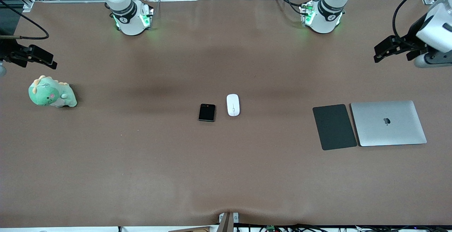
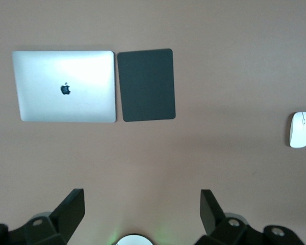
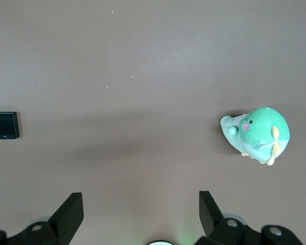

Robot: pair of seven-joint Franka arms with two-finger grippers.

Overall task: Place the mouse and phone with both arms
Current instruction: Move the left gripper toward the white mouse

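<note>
The white oval mouse (image 1: 233, 105) and the black folded phone (image 1: 207, 112) lie side by side at the middle of the table, the mouse toward the left arm's end. My left gripper (image 1: 379, 53) is open and empty, up over bare table at the left arm's end; its wrist view (image 2: 142, 201) shows the mouse (image 2: 300, 129) far off. My right gripper (image 1: 49, 59) is open and empty, up over bare table at the right arm's end; its wrist view (image 3: 141, 204) shows the phone (image 3: 4, 125) far off.
A dark grey pad (image 1: 334, 126) and a closed silver laptop (image 1: 388, 123) lie side by side toward the left arm's end. A green plush dinosaur (image 1: 52, 93) sits at the right arm's end. The brown table cover lies flat.
</note>
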